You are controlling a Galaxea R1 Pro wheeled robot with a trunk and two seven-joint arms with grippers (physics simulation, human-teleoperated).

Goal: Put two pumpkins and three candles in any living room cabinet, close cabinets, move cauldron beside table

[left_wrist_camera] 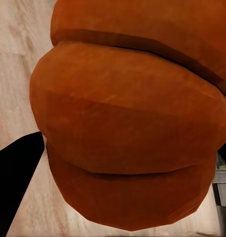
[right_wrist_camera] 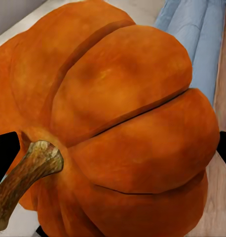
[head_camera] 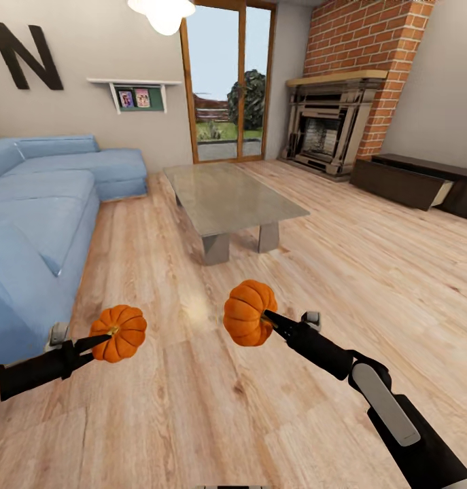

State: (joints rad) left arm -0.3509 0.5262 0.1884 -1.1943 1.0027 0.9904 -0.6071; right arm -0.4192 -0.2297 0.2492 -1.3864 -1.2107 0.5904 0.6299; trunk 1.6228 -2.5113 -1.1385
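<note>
Carrying one ribbed orange pumpkin [head_camera: 119, 332] clamped in the left gripper [head_camera: 102, 337] and another [head_camera: 249, 312] clamped in the right gripper [head_camera: 268, 316], the robot faced a long dark-brown wooden cabinet [head_camera: 415, 180], drawer open, lying far ahead-right, nearer the right arm.

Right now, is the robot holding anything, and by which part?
Yes, two pumpkins. The left end effector grips one pumpkin near its stem; the right end effector grips the other pumpkin at its side.
</note>
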